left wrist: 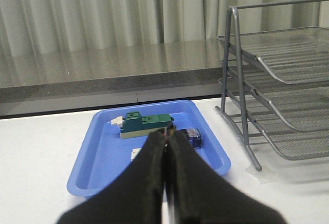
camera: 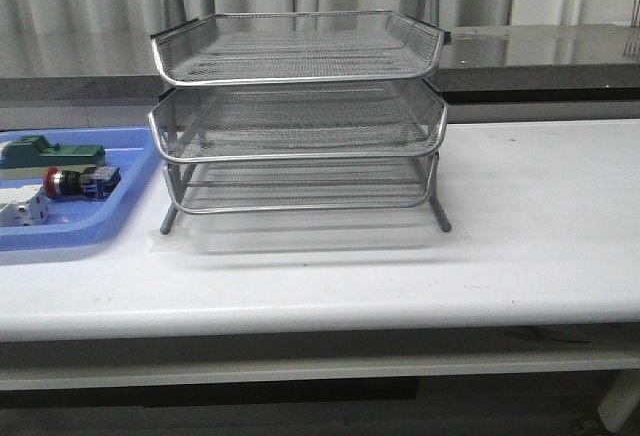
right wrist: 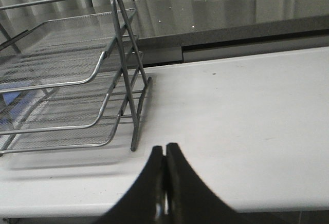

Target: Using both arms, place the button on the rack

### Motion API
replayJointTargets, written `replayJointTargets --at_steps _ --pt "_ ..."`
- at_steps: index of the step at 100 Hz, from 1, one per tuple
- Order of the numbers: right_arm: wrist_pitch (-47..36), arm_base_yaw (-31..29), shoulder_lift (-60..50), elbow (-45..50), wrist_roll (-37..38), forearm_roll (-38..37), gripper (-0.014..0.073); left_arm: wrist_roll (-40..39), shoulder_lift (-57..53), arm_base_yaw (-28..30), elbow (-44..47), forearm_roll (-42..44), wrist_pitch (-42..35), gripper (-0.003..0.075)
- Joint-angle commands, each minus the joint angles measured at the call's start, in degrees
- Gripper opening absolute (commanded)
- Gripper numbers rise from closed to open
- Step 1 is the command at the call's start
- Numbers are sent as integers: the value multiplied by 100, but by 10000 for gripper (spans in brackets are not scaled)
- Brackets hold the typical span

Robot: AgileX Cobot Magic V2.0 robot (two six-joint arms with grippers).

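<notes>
The button (camera: 78, 182), with red cap and black-and-blue body, lies on its side in the blue tray (camera: 100, 221) at the table's left. In the left wrist view only its blue end (left wrist: 193, 136) shows past the fingers. The three-tier silver wire-mesh rack (camera: 300, 116) stands mid-table; it also shows in the left wrist view (left wrist: 277, 85) and the right wrist view (right wrist: 67, 85). My left gripper (left wrist: 168, 131) is shut and empty, held short of the tray. My right gripper (right wrist: 165, 148) is shut and empty over bare table, apart from the rack's leg. Neither gripper shows in the front view.
The blue tray (left wrist: 103, 152) also holds a green block (left wrist: 146, 122) and a white block (camera: 22, 211). A grey counter (camera: 540, 51) runs behind the table. The table's front edge (camera: 320, 321) lies close to the arms.
</notes>
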Motion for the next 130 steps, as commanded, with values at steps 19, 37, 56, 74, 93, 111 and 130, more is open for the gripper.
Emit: replayJointTargets --at_steps 19,37,56,74,93,111,130 --pt "500 -27 1649 -1410 -9 312 -57 -45 -182 -3 311 -31 -453 -21" --pt "1039 -27 2646 -2064 -9 710 -57 -45 -182 -3 311 -31 -453 -21" --pt "1062 -27 3424 -2371 -9 1621 -57 -45 -182 -3 311 -31 -453 -21" --pt "1050 -27 3991 -2370 -9 2244 -57 -45 -182 -3 311 -31 -453 -21" --pt "1033 -17 4339 -2370 -25 2345 -25 -45 -182 -3 311 -31 -453 -21" --pt "995 -17 4434 -2370 -25 2516 193 -45 -182 -3 311 -31 -453 -21" --pt "667 -17 4434 -2370 -25 3013 415 -45 -182 -3 311 -31 -453 -21"
